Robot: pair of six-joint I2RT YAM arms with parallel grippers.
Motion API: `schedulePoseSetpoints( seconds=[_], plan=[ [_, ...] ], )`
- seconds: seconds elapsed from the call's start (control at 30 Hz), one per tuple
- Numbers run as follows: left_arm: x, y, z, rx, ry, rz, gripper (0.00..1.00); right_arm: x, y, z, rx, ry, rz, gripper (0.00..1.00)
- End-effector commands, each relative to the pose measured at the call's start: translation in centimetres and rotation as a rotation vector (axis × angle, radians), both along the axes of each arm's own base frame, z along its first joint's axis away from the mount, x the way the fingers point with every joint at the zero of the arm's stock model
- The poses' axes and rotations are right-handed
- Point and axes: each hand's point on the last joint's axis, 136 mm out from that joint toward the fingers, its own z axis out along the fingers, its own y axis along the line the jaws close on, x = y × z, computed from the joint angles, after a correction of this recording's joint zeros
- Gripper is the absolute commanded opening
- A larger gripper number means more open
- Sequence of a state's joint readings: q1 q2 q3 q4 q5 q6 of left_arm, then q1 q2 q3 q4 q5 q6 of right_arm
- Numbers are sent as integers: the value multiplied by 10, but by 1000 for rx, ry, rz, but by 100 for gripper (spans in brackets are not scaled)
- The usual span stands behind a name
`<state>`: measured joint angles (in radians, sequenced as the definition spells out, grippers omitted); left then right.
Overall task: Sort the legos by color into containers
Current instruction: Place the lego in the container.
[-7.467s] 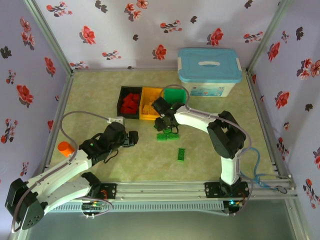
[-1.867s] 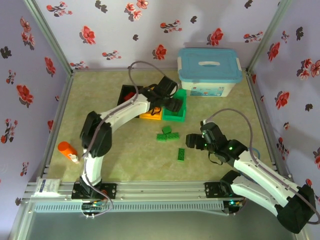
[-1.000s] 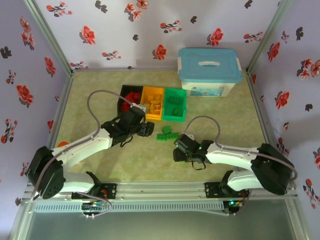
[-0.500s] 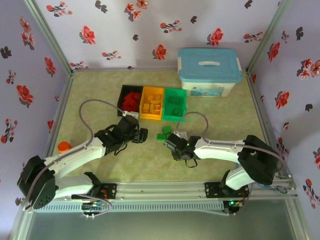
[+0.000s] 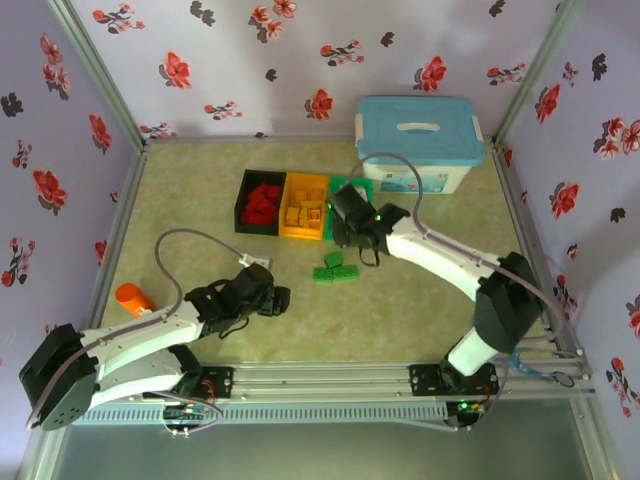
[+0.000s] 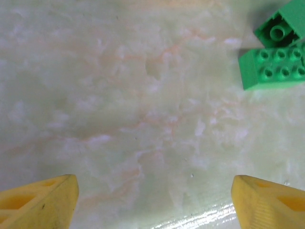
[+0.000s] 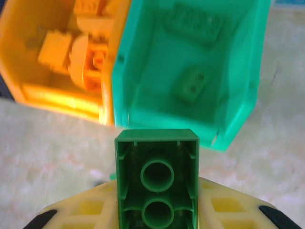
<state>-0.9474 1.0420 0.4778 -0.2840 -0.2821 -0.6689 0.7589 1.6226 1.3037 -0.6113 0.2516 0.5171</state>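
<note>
My right gripper (image 7: pixel 156 206) is shut on a green lego (image 7: pixel 156 177), its hollow underside toward the camera. It hovers at the near edge of the green container (image 7: pixel 240 86), which holds two green legos (image 7: pixel 191 85). Beside it sits the orange container (image 7: pixel 19 71) with orange legos, and the black container (image 5: pixel 258 203) holds red ones. From above, the right gripper (image 5: pixel 352 230) covers most of the green container (image 5: pixel 337 190). Three green legos (image 5: pixel 335 268) lie on the table. My left gripper (image 5: pixel 277 298) is open and empty, low over bare table, with those green legos (image 6: pixel 274 67) ahead to its right.
A white tub with a light-blue lid (image 5: pixel 418 143) stands at the back right, close behind the right arm. An orange object (image 5: pixel 131 297) lies at the left edge near the left arm. Flowered walls enclose the table on three sides.
The right gripper closed on the flat green lego on the near table and carried it up to the green container. The left arm drew back toward the near left, still open.
</note>
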Motion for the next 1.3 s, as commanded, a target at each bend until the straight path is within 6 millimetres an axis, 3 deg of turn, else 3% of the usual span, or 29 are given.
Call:
schedulePoseSetpoints(
  seconds=[0.0, 0.23, 0.5, 0.7, 0.8, 0.87, 0.9, 0.93, 0.97, 1.27],
  plan=[
    [1, -3, 5, -35, -32, 43, 83, 25, -1, 0, -72, 34, 66, 30],
    [-2, -16, 19, -67, -62, 7, 84, 90, -3, -6, -55, 73, 23, 29],
    [-6, -30, 21, -89, -61, -18, 84, 119, 2, -28, -74, 120, 21, 31],
    [-7, -34, 23, -98, -64, -26, 84, 121, 3, -39, -69, 140, 11, 33],
    [-8, -36, 23, -98, -62, -29, 84, 120, 3, -39, -62, 141, 7, 39],
    [-8, -37, 23, -97, -61, -30, 84, 118, 3, -38, -57, 141, 8, 61],
    [-8, -38, 24, -100, -62, -31, 84, 118, 4, -35, -51, 138, 11, 79],
    [-8, -39, 24, -102, -63, -33, 84, 117, 5, -31, -45, 132, 14, 89],
    [-8, -40, 25, -102, -63, -35, 84, 115, 5, -27, -40, 124, 16, 92],
    [-3, -52, 32, -102, -77, -55, 84, 86, 2, 28, 26, 1, 42, 97]
  ],
)
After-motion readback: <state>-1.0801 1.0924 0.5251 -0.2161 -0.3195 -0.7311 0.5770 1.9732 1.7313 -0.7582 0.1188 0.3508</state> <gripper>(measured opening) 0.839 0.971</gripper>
